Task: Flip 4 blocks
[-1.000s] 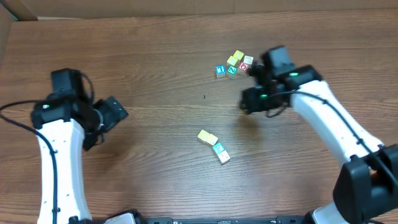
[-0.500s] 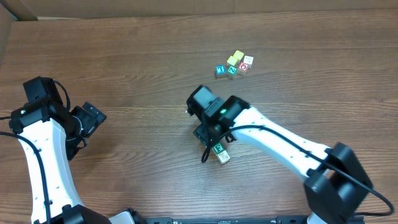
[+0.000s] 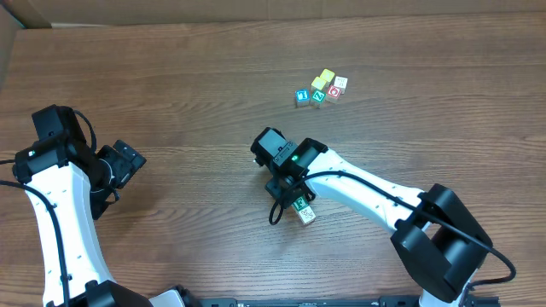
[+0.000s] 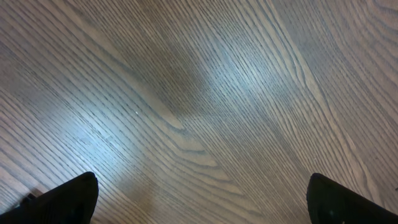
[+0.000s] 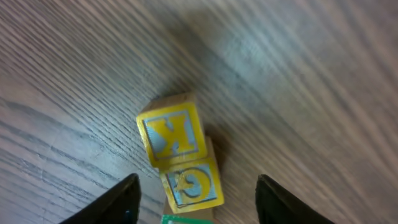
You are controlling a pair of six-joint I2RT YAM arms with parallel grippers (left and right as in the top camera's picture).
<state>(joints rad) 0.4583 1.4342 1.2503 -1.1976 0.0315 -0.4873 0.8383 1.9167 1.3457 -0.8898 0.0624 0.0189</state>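
A yellow block marked K (image 5: 173,135) touches a second yellow block (image 5: 193,183) just below the table's (image 3: 196,77) middle, with a teal-faced block (image 3: 299,203) and a cream block (image 3: 307,216) alongside. Your right gripper (image 5: 196,199) hangs over them, fingers spread either side of the yellow pair. Your left gripper (image 4: 202,202) gapes wide over bare wood at the left. Another cluster of blocks (image 3: 321,88) lies well apart.

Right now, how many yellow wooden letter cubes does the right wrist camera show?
2: a yellow wooden K cube mid-frame, another yellow wooden cube touching it below; more may lie off-frame.
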